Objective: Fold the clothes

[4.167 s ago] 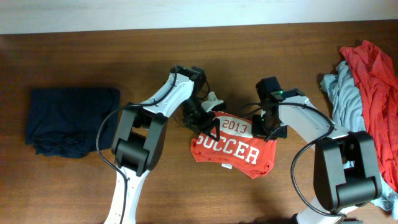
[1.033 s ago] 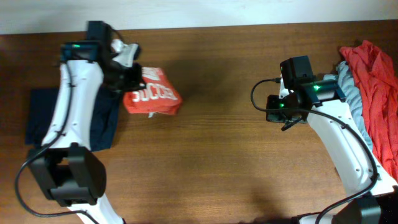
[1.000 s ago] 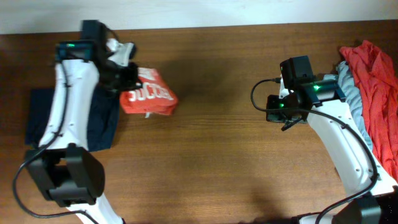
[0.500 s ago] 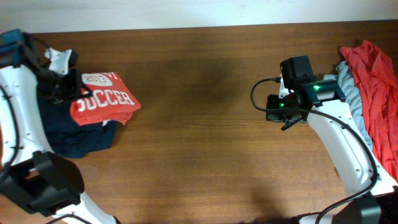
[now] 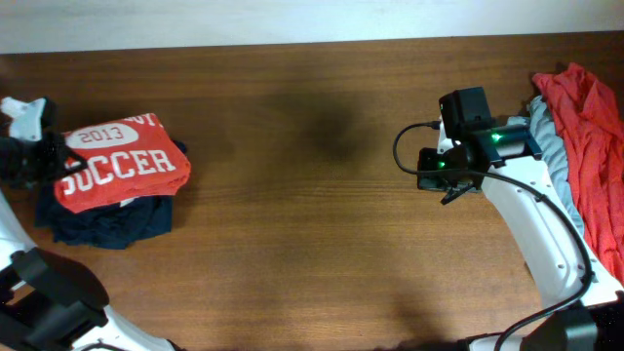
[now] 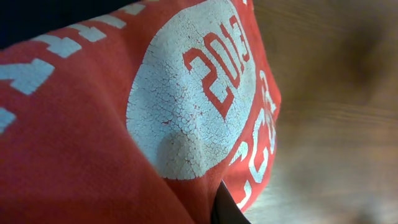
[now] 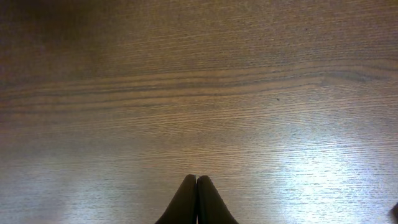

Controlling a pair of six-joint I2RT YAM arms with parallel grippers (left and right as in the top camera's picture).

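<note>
The folded orange-red "2013 SOCCER" T-shirt [image 5: 122,164] is held up over the dark navy garment [image 5: 109,220] at the table's far left. My left gripper [image 5: 47,160] is at the shirt's left edge, shut on its fabric. In the left wrist view the red shirt [image 6: 93,137] fills most of the frame and only one black finger [image 6: 227,210] shows, pressed against the cloth. My right gripper [image 5: 447,187] hovers over bare wood right of centre, with its fingertips [image 7: 197,182] touching and nothing between them. At the right edge lie an unfolded red shirt [image 5: 587,127] and a grey-blue top [image 5: 539,146].
The brown wooden table [image 5: 312,224] runs up to a pale wall along its far edge. The heap of loose garments hangs past the right edge of the overhead view, just behind my right arm.
My left arm has carried the folded SOCCER shirt leftward from the table's middle and over the navy garment. The right arm has risen, shut.
</note>
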